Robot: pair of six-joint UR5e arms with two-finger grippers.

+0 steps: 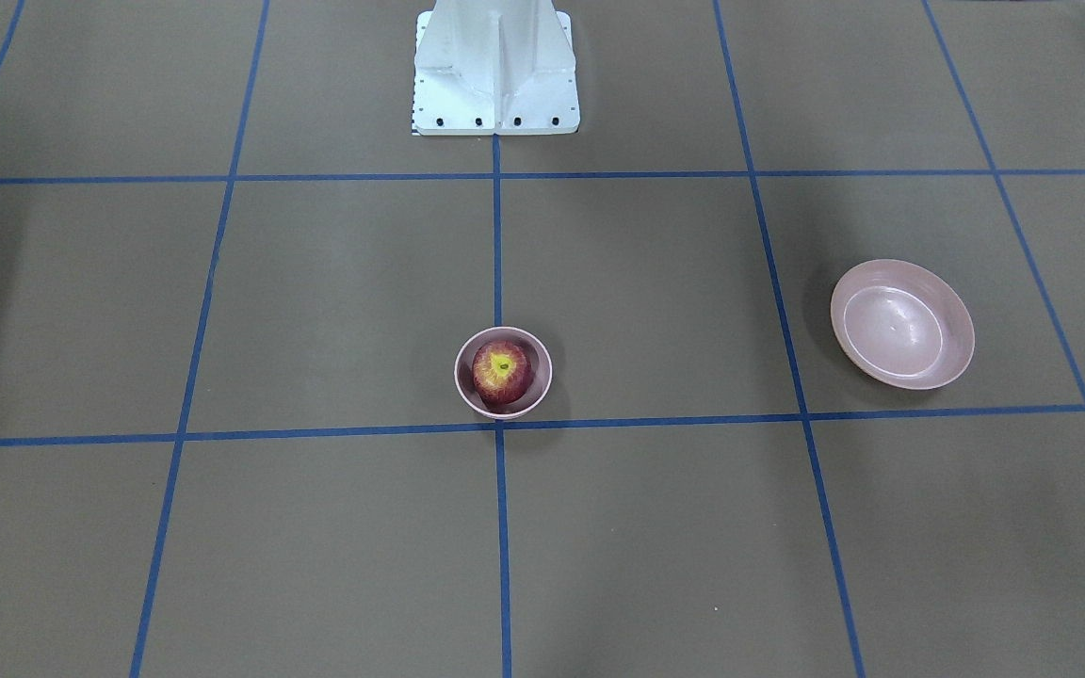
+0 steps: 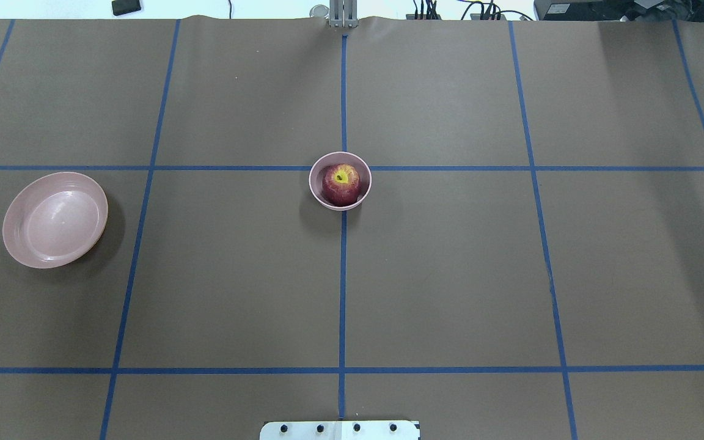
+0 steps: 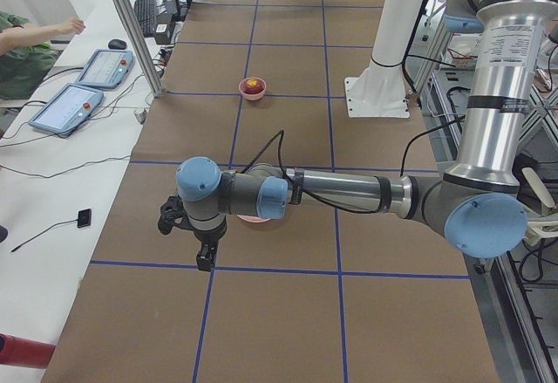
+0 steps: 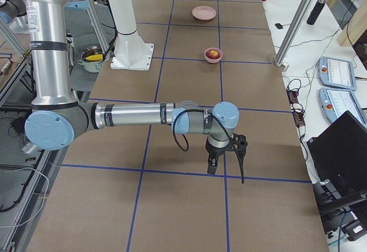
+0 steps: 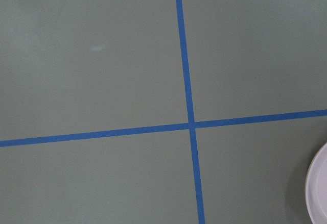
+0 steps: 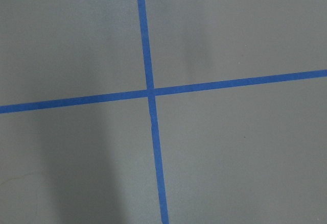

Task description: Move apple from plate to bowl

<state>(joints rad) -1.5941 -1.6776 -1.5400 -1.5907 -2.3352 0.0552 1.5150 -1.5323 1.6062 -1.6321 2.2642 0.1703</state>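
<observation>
The dark-red apple (image 1: 502, 370) with its yellow stem patch sits inside the small deep pink bowl (image 1: 459, 363) at the table's middle, also in the overhead view (image 2: 341, 182). The wide pink plate (image 2: 55, 220) stands bare on my left side; its edge shows in the left wrist view (image 5: 319, 188). My left gripper (image 3: 187, 239) hangs above the table beside the plate, seen only in the side view; I cannot tell if it is open. My right gripper (image 4: 226, 169) hangs far from the bowl, also only in a side view; I cannot tell its state.
The white robot pedestal (image 1: 495, 71) stands at the table's robot side. Blue tape lines grid the brown table. Teach pendants (image 3: 65, 108) and cables lie on the white bench across the table, where an operator's arm (image 3: 35, 34) rests.
</observation>
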